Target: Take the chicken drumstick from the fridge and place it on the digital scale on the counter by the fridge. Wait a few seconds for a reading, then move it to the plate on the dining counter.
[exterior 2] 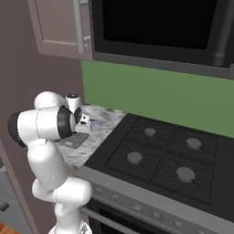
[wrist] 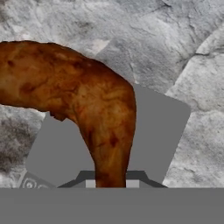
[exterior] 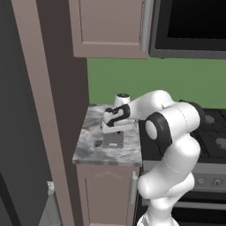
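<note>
The reddish-brown chicken drumstick is clamped between my gripper's fingertips, thick end swung to the left of the hand view. Right under it lies the flat grey digital scale on the marbled counter. I cannot tell whether the meat touches the scale. In the left base view my gripper hangs just over the scale on the narrow counter. The right base view has the gripper above the scale. The fridge's dark grey side stands at far left. The plate and the dining counter are out of view.
A black gas stove adjoins the counter on the right. A taupe wall cabinet and a dark microwave hang overhead.
</note>
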